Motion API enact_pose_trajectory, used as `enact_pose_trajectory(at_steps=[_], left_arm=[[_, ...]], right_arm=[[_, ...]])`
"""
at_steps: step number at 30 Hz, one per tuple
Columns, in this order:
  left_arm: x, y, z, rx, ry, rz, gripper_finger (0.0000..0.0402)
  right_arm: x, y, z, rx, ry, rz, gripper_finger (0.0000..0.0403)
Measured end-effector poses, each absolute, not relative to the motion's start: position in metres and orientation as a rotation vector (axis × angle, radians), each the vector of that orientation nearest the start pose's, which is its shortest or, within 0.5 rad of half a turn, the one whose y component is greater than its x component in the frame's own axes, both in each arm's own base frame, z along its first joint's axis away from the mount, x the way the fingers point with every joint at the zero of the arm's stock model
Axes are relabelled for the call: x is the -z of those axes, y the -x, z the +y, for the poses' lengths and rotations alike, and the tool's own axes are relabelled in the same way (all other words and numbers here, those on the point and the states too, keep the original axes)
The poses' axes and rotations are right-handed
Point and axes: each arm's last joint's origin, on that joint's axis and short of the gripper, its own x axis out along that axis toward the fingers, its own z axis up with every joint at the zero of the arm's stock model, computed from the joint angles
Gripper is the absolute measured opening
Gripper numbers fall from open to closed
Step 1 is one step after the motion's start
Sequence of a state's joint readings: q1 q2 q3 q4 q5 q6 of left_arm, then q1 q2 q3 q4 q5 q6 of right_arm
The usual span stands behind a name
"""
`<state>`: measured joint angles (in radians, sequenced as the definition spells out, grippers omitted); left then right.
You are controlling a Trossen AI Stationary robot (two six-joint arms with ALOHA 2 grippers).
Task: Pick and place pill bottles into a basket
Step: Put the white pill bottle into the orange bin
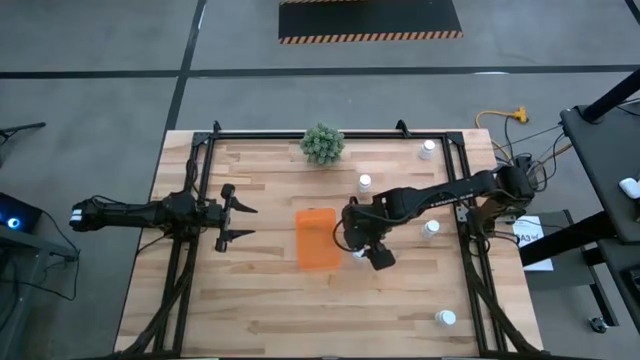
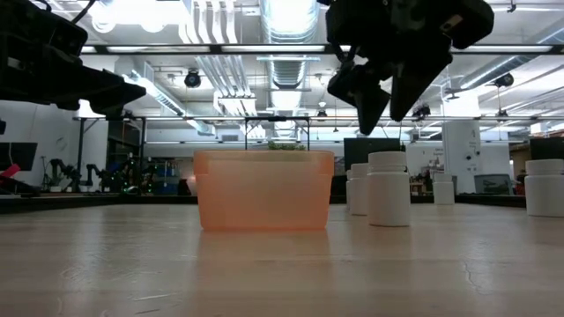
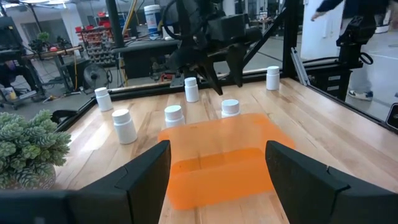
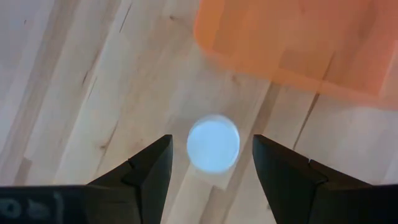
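The orange basket (image 1: 318,238) stands mid-table with nothing showing inside it. Several white pill bottles stand upright on the wood. One bottle (image 4: 213,143) stands just right of the basket, and my right gripper (image 4: 211,138) hangs open above it, pointing steeply down with a finger on either side of the cap. In the low view its fingertips (image 2: 368,119) are still above that bottle's cap (image 2: 389,160). My left gripper (image 1: 235,212) waits open left of the basket, pointing level at it.
Other bottles stand at the far right (image 1: 428,149), behind the basket (image 1: 365,182), on the near side of my right forearm (image 1: 432,228) and at the near right (image 1: 446,318). A green plant (image 1: 322,143) sits at the far edge. Black frame rails (image 1: 465,190) border the table.
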<state>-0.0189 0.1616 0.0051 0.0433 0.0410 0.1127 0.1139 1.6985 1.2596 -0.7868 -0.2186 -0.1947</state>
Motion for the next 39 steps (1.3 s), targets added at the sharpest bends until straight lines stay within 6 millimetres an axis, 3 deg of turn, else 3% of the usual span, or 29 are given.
enact_pose_trajectory(at_steps=[28, 39], left_arm=[[-0.156, -0.107, -0.003, 0.066, -0.111, 0.111, 0.0245], [-0.156, -0.107, -0.003, 0.066, -0.111, 0.111, 0.0245]], right_arm=[[-0.184, -0.322, 0.046, -0.419, 0.070, 1.161, 0.0210], [-0.185, -0.323, 0.046, -0.417, 0.068, 1.151, 0.0192]])
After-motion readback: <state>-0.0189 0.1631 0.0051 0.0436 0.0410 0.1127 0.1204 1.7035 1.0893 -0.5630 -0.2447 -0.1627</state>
